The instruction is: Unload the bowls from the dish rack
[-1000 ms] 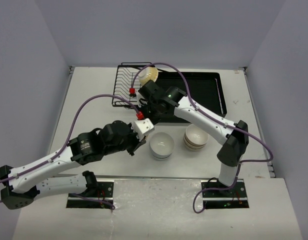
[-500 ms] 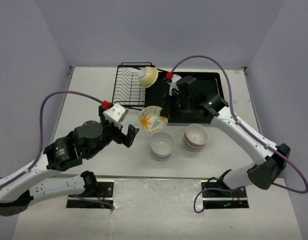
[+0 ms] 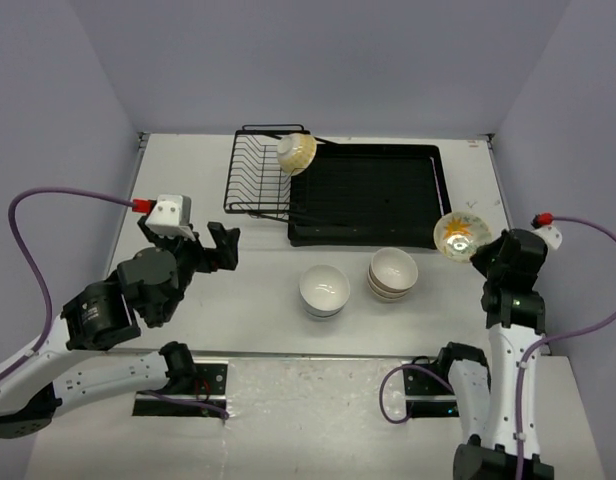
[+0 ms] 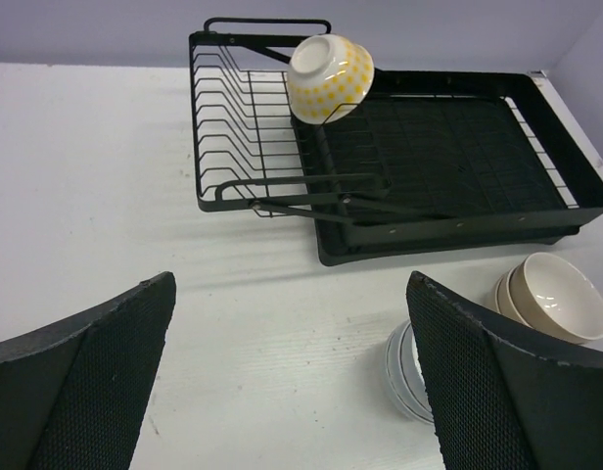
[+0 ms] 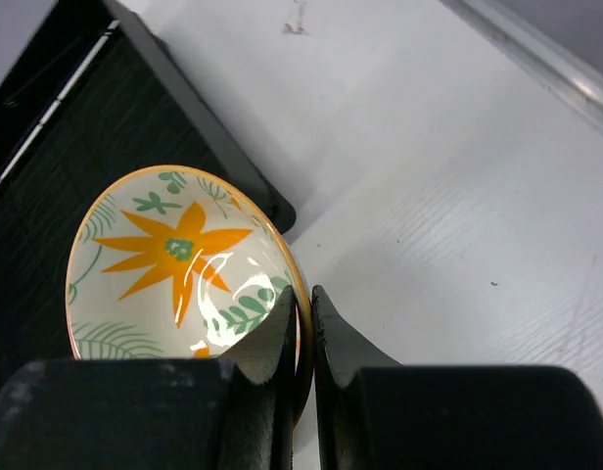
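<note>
Right fingers (image 5: 333, 338), clamped on the flowered bowl (image 5: 174, 264), swung rightward; left fingers (image 4: 96, 362) now apart.

The white tabletop (image 3: 188, 200) carries a black rack (image 3: 378, 195) toward its far side. Nearer, a white stack (image 3: 323, 290) of bowls sits just beside a cream stack (image 3: 392, 273) on its right.

Glossy ceramic flower bowl (image 5: 174, 264); black wire rack (image 4: 245, 117); matt white table (image 3: 256, 312)

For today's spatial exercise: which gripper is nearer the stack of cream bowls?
Right: the right gripper is just right of the stack; the left gripper is far left.
</note>
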Controlling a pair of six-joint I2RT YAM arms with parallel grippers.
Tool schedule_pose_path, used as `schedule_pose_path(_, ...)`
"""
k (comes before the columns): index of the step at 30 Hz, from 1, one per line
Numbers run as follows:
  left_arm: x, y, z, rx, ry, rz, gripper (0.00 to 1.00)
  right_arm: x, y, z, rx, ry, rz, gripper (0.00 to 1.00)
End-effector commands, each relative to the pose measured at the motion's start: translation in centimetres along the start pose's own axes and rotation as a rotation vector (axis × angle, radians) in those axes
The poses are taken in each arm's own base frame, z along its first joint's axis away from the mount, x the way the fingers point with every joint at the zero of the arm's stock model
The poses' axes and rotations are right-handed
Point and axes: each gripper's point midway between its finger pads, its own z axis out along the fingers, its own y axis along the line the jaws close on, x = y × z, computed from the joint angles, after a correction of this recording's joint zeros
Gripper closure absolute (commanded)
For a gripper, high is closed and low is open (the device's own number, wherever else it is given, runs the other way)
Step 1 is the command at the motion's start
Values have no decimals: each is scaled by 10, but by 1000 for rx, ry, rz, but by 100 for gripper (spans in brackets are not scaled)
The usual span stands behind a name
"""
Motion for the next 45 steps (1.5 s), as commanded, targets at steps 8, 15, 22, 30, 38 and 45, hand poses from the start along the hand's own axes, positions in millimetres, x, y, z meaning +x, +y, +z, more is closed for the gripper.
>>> schedule_pose_path(8, 26, -30, 27, -17, 114, -48, 0, 44, -49, 69, 137, 10, 382, 100)
schedule_pose_path(15, 7, -32, 47, 54, 99, -60, 0, 59, -84, 69, 267, -61, 403, 100)
schedule_pose_path(22, 7, -56, 99, 131, 217, -71, 0, 70, -92, 73, 293, -38, 403, 95)
schedule_pose_path(30, -38, -62, 112, 172, 145, -155, 0, 80, -100, 72, 368, 51, 352, 94)
schedule_pose_path(38, -75, -63, 128, 172, 112, -147, 0, 94, -99, 71, 377, 148, 317, 79)
schedule_pose_path(45, -75, -68, 152, 217, 143, -186, 0, 69, -81, 51, 296, 71, 353, 36)
